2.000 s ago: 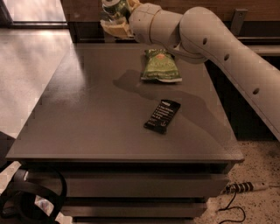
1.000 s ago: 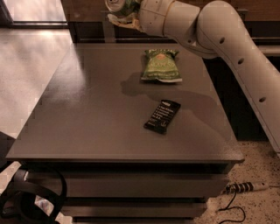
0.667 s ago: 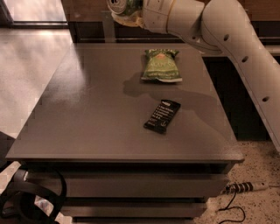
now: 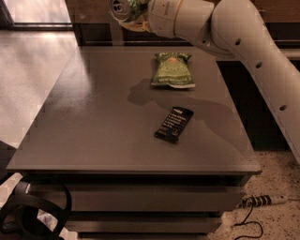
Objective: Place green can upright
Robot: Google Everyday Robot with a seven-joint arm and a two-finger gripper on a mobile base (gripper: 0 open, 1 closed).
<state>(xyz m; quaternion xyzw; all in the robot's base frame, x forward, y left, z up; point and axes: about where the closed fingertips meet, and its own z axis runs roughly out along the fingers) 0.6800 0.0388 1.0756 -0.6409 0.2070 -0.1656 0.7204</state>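
The green can [image 4: 125, 9] is at the top edge of the camera view, held in the air above the far side of the grey table [image 4: 93, 122]. It is tilted, with its silver top facing left and toward me. My gripper [image 4: 136, 14] is shut on the can, at the end of the white arm [image 4: 234, 33] that reaches in from the right. The can's body is partly hidden by the gripper and cut off by the frame edge.
A flat green snack bag [image 4: 172, 70] lies on the far right part of the table. A black snack bar [image 4: 174, 123] lies right of the middle. A power strip and cable [image 4: 262, 201] lie on the floor at the lower right.
The gripper with the can has risen and shifted slightly, and the can's silver top has turned more toward me. The bag and bar have not moved.
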